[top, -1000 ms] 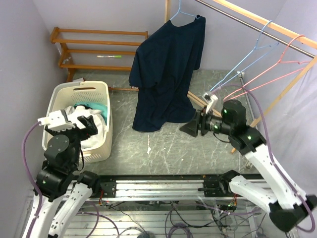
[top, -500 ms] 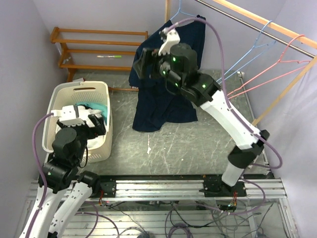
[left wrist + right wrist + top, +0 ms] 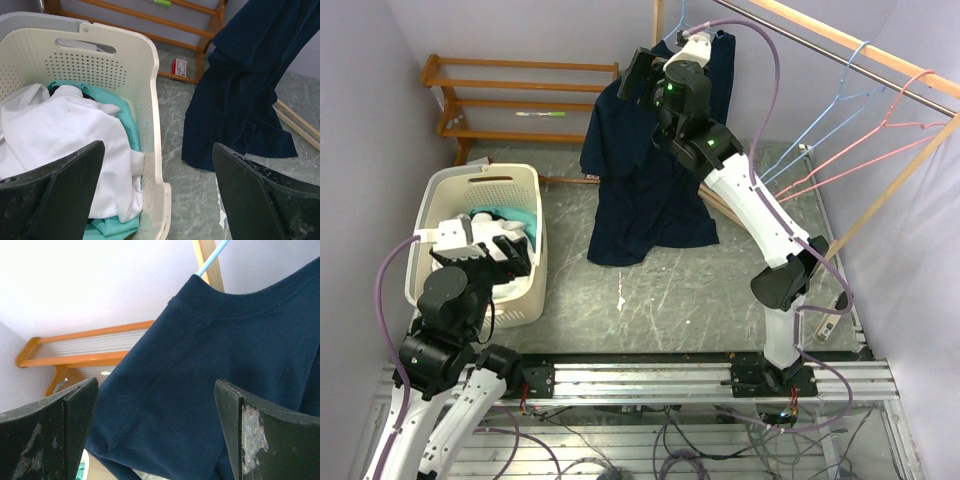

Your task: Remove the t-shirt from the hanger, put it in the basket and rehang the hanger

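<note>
Shifted only slightly since the earlier frames, the left gripper (image 3: 508, 255) hovers at 8 o'clock, jaws spread, over the laundry basket (image 3: 536, 205) holding white and teal clothes. Dark navy t-shirt (image 3: 650, 170) still hangs on the light-blue hanger (image 3: 678, 24) at 12 o'clock, hem reaching the floor. Right gripper (image 3: 640, 80), low at 3 o'clock a second ago, has risen to the shirt's shoulder beside the collar, jaws wide apart, holding nothing.

Lavender walls (image 3: 520, 25) enclose a grey marbled floor (image 3: 660, 300) and a wooden rack (image 3: 520, 67).
</note>
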